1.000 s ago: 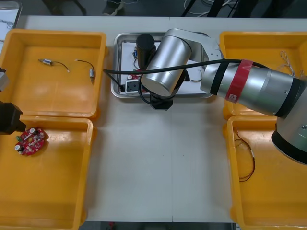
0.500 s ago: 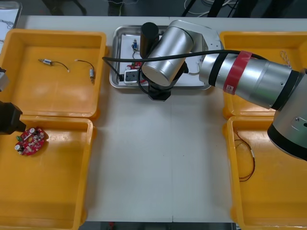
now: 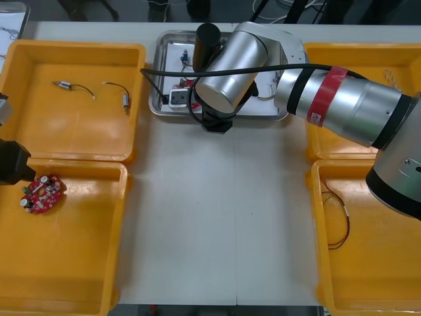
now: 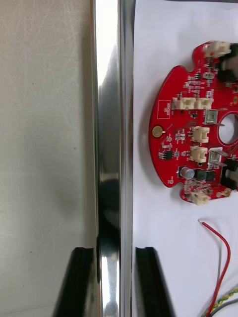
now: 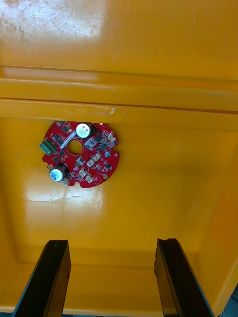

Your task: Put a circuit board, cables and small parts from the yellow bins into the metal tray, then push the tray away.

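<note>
Right gripper (image 4: 115,255) is releasing the near rim of the shiny metal tray (image 4: 109,124), which holds a round red circuit board (image 4: 184,133) and sits between the far yellow bins (image 3: 72,45). Pushing seems done; next comes a lift away. Left gripper (image 5: 111,277) waits over a near bin, fingers apart.

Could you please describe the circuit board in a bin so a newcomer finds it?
In the near yellow bin on the robot's left, the red board lies by the far wall, ahead of the open left gripper. Unlike the board in the tray that the right gripper is releasing, it lies on yellow, not white.
</note>
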Tool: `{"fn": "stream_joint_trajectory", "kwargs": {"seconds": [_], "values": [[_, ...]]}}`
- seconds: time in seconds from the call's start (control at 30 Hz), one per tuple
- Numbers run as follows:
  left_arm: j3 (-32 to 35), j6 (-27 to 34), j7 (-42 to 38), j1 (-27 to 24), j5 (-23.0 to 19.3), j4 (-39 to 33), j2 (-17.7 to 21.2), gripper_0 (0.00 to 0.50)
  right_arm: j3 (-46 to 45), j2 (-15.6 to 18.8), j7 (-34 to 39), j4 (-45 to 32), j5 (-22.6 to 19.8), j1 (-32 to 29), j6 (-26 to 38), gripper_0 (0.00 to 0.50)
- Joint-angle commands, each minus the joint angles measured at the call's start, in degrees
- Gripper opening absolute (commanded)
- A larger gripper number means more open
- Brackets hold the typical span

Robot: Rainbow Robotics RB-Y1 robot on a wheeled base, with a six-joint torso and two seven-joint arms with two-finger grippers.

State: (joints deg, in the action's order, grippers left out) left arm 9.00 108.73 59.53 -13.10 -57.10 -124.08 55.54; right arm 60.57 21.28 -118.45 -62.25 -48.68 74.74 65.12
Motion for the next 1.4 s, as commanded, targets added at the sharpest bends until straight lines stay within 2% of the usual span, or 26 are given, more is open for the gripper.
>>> {"fn": "stream_joint_trajectory", "kwargs": {"seconds": [0.03, 0.2, 0.4, 0.73, 0.93, 1.0, 1.23, 1.4], "values": [[1.89, -0.45, 3.31, 1.06, 0.41, -1.60, 0.27, 0.500, -1.86, -1.16, -2.75, -0.06, 0.34, 3.39, -0.61, 0.500], [1.89, -0.45, 3.31, 1.06, 0.41, -1.60, 0.27, 0.500, -2.65, -1.16, -3.01, -0.06, 0.34, 3.39, 0.45, 0.500], [1.89, -0.45, 3.31, 1.06, 0.41, -1.60, 0.27, 0.500, -5.73, -1.16, -2.92, -1.64, 0.25, 3.39, 4.67, 0.500], [1.89, -0.45, 3.31, 1.06, 0.41, -1.60, 0.27, 0.500, -11.97, -0.89, -1.08, -9.73, -0.10, 2.86, 19.78, 0.500], [1.89, -0.45, 3.31, 1.06, 0.41, -1.60, 0.27, 0.500, -17.77, -0.28, 0.42, -18.87, 2.62, -1.88, 30.16, 0.500], [1.89, -0.45, 3.31, 1.06, 0.41, -1.60, 0.27, 0.500, -18.82, 0.69, 2.79, -23.61, 3.33, -3.64, 34.73, 0.500], [1.89, -0.45, 3.31, 1.06, 0.41, -1.60, 0.27, 0.500, -20.14, 5.17, 10.96, -37.68, 4.47, -8.91, 44.88, 0.500], [1.89, -0.45, 3.31, 1.06, 0.41, -1.60, 0.27, 0.500, -23.75, 8.34, 16.15, -44.80, 3.85, -13.13, 44.88, 0.500]]}}
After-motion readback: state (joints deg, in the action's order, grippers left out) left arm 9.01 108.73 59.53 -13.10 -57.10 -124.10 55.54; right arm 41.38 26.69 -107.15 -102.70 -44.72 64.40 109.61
